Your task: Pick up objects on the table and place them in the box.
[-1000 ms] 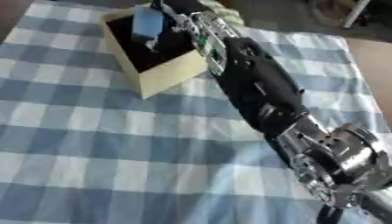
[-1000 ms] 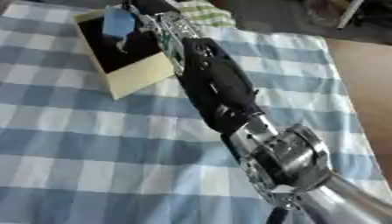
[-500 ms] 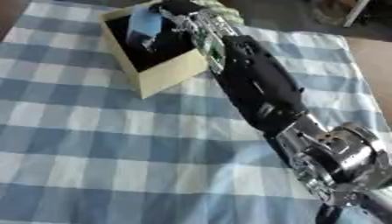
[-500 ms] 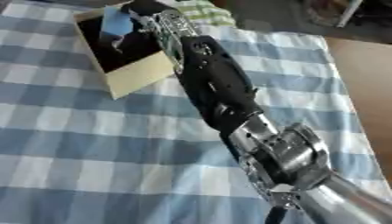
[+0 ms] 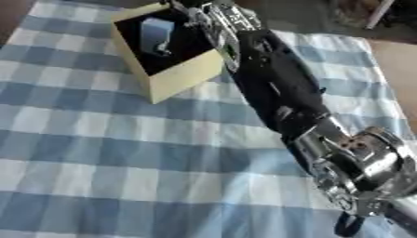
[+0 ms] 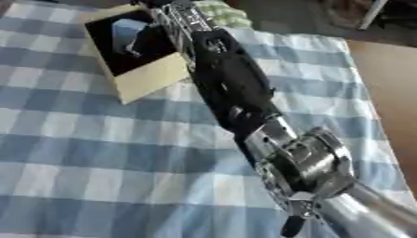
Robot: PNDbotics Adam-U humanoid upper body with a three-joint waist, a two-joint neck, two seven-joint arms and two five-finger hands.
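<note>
Blue-and-white checked cloth (image 5: 97, 153) covers my tabletop. Near its far left corner sits the cream box (image 5: 175, 76) with a dark inside, and a pale blue object (image 5: 155, 35) lies in it. My right arm stretches across to the box's far right rim; whether the right hand (image 5: 213, 14) is open or closed I cannot tell.

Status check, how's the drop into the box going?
Right hand at box rim, fingers unclear. Blue object lies inside box. Left hand out of view. Nothing blocking.
</note>
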